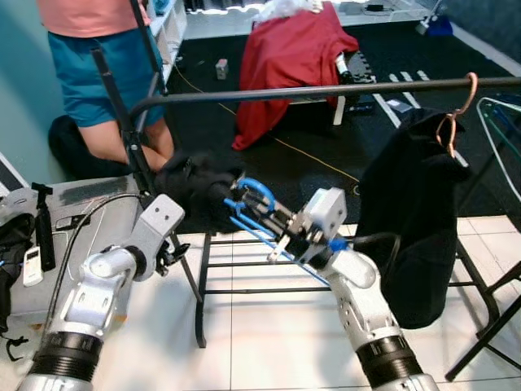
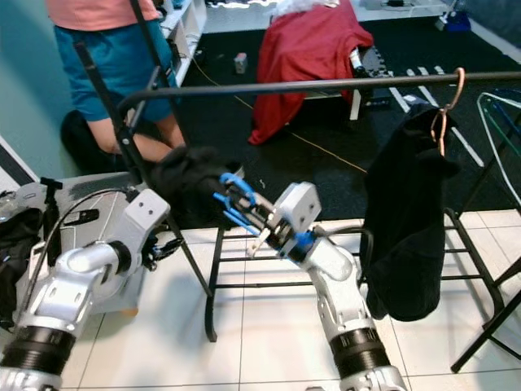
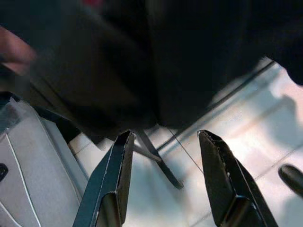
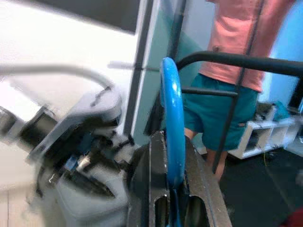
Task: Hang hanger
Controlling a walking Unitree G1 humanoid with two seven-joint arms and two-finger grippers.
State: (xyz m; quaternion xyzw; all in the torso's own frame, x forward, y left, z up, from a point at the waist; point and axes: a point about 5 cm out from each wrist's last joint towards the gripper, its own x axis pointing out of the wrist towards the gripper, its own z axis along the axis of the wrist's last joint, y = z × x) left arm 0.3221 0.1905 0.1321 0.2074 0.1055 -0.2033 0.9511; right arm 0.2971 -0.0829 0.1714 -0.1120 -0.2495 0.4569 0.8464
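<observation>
My right gripper point(image 1: 248, 208) is shut on a blue hanger point(image 1: 259, 194), low and in front of the black clothes rail point(image 1: 326, 90). In the right wrist view the blue hook point(image 4: 171, 123) rises upright from between the closed fingers point(image 4: 154, 165). A dark garment point(image 1: 199, 181) bunches at the hanger's far end, beside the rack's left post. My left gripper point(image 1: 172, 257) hangs lower, left of that post. It is open in the left wrist view, with both fingers point(image 3: 118, 161) apart, nothing between them and dark cloth ahead.
A black garment point(image 1: 407, 212) hangs on a copper hanger point(image 1: 462, 102) at the rail's right end, next to a green hanger point(image 1: 501, 122). A person point(image 1: 106, 65) in teal shorts stands behind the rack. A red-draped chair point(image 1: 293, 57) stands farther back. A grey case point(image 1: 73, 212) lies at left.
</observation>
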